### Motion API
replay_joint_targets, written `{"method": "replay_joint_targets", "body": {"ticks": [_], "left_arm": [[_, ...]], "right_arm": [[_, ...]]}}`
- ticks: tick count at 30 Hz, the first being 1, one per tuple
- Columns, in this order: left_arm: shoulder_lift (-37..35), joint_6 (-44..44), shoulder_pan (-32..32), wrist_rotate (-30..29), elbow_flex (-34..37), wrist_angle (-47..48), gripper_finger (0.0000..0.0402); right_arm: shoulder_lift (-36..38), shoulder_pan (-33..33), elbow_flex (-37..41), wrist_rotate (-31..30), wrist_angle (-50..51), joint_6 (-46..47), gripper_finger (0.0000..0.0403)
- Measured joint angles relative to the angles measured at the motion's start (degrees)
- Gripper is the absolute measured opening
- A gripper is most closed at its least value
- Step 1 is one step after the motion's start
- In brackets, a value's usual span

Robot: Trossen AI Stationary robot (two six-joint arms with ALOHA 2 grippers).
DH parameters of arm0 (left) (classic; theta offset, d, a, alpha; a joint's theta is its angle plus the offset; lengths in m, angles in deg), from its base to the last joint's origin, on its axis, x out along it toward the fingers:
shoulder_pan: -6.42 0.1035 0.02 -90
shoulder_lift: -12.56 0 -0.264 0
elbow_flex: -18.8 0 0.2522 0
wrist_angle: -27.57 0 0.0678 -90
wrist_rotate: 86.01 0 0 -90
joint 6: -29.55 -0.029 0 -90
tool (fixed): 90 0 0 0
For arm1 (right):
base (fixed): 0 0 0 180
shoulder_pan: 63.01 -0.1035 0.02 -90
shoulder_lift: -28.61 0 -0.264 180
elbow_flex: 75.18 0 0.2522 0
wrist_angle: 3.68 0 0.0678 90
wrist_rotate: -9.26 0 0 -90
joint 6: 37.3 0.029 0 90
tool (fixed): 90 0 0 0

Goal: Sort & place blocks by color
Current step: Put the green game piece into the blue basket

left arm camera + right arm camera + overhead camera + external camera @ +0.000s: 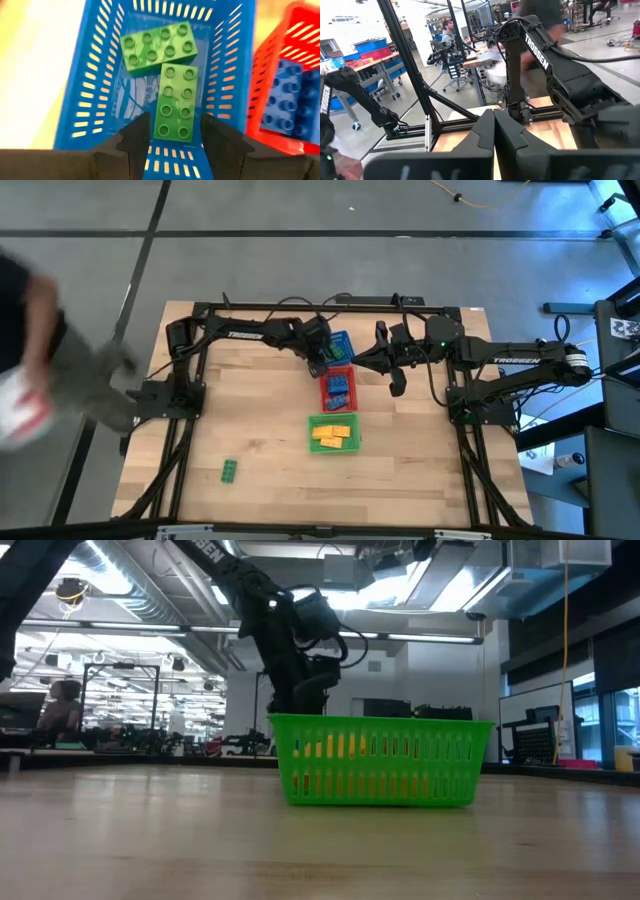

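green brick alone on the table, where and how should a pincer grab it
Take the green brick across its two long sides, coming straight down from above. It lies flat on the bare wooden table, far from the baskets, so nothing blocks a top approach.

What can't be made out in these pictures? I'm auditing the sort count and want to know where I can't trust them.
- Blue basket, high view: the left tool partly covers it; its green blocks show clearly only in the left wrist view.
- Red basket, high view: blue blocks too small to count; cut off in the left wrist view.
- Green basket, low view: mesh hides the yellow blocks.
- Lone green block: studs too small.
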Motion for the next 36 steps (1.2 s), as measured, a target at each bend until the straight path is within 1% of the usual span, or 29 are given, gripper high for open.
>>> {"method": "replay_joint_targets", "body": {"ticks": [4, 8, 11, 13, 16, 18, 22, 25, 29, 32, 36], "left_arm": [[-3.6, -3.0, 0.3, -0.6, 0.0, 0.5, 0.0163], [-10.0, -5.0, 1.6, -1.5, 0.0, 0.4, 0.0163], [-15.6, -4.8, 2.3, -0.5, 0.0, -0.5, 0.0163], [-20.0, -4.6, 2.3, 1.5, 0.0, -1.6, 0.0163], [-26.3, -2.5, 1.0, 5.7, 0.0, -5.4, 0.0163], [-30.1, -1.5, -0.6, 7.4, 0.0, -7.9, 0.0163], [-36.6, -1.6, -5.6, 6.4, 0.4, -13.2, 0.0163], [-40.6, -1.6, -9.3, 3.6, 3.9, -19.5, 0.0163], [-45.4, -1.0, -12.9, -0.1, 12.1, -29.0, 0.0163], [-48.4, 1.3, -15.2, -0.8, 19.1, -36.3, 0.0163], [-50.6, 4.0, -17.9, -0.6, 27.9, -45.6, 0.0163]], "right_arm": [[0.0, 0.0, 0.0, 0.0, 0.0, -0.8, 0.0000], [0.0, 0.0, 0.0, -1.1, 0.0, -1.0, 0.0000], [0.0, 0.0, 0.0, -1.3, -0.1, -1.2, 0.0000], [0.0, 0.0, 0.0, -1.4, -0.1, -1.6, 0.0000], [0.0, 0.0, 0.0, -1.3, -0.1, -2.3, 0.0000], [0.0, 0.0, 0.0, -1.2, -0.1, -2.3, 0.0000], [0.0, 0.0, 0.0, 0.0, -0.2, -2.4, 0.0000], [0.0, 0.0, 0.0, 1.0, -0.2, -2.5, 0.0000], [0.0, 0.0, 0.0, 1.9, -0.2, -2.5, 0.0000], [0.0, 0.0, 0.0, 2.1, -0.2, -2.5, 0.0000], [0.0, 0.0, 0.0, 2.2, -0.1, -2.5, 0.0000]]}}
